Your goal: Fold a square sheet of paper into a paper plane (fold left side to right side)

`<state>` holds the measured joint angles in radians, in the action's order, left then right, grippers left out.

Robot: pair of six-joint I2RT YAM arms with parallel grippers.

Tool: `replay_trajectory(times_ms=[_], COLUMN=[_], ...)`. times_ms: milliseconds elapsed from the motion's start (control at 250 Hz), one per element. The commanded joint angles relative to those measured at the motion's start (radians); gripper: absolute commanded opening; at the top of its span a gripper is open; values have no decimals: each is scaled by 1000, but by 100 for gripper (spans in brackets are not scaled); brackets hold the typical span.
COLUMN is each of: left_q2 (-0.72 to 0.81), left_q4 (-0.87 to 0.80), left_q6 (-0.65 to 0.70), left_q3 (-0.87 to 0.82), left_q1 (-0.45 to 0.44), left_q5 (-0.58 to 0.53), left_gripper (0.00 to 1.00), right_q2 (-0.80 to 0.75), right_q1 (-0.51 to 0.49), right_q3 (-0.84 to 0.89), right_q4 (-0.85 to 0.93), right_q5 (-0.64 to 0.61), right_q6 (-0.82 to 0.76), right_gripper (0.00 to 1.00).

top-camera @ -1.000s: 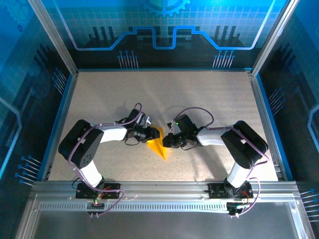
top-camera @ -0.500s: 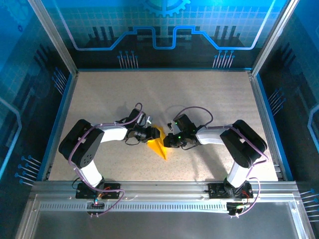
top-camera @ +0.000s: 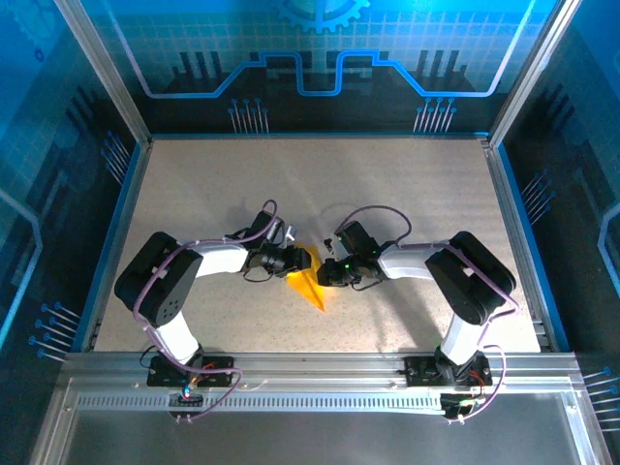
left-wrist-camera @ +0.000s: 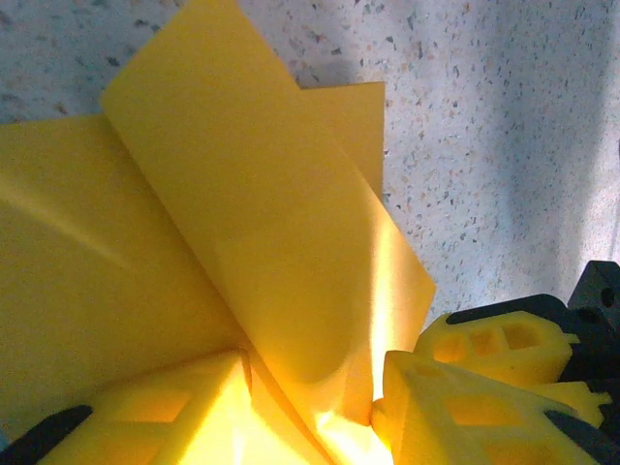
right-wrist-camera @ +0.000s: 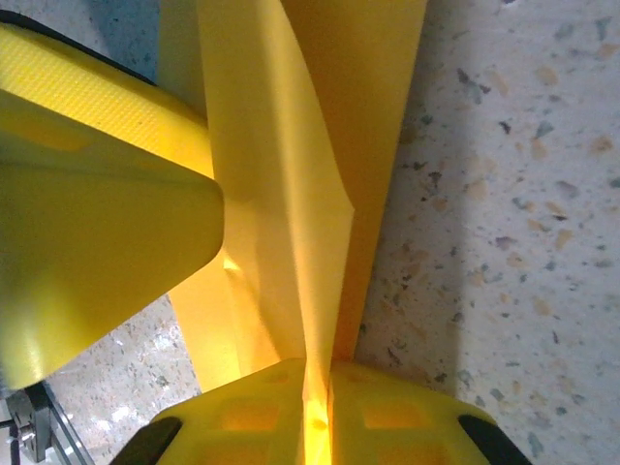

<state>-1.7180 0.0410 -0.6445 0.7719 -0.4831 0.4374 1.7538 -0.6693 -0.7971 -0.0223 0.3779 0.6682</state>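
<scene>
Speckled tabletop (top-camera: 407, 194), mid-frame: paper plane (top-camera: 310, 288) was already a creased pointed wedge, flaps unflattened. Your right gripper (top-camera: 326, 273) pinched its raised flap; your left gripper (top-camera: 296, 260) stood part-open astride it. Final creases probably remained.

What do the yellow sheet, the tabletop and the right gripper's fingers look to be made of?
The square sheet of paper: thin matte paper, judging by its sharp creases and the light glowing through it. The table: a hard speckled surface, perhaps stone-look laminate, with a slight sheen. The right gripper's fingers: yellow plastic, possibly moulded or printed, with recessed pockets and a smooth, faintly glossy skin.
</scene>
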Motion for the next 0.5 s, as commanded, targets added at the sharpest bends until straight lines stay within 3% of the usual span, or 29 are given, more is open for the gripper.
replay_trajectory(times_ms=[0,292,495], left_q2=[-22,19,78], left_q4=[-44,-47,-142], left_q6=[29,20,62], left_q3=[10,16,85], left_q1=[-11,-11,-8], left_q5=[-30,-39,-61], left_gripper=[42,46,50], right_q2=[28,52,69], right_q1=[-19,-39,-44], right_q3=[-17,-1,4], right_q4=[52,124,161], right_q5=[-30,-77,-110], right_q6=[-18,15,29], right_gripper=[14,14,14])
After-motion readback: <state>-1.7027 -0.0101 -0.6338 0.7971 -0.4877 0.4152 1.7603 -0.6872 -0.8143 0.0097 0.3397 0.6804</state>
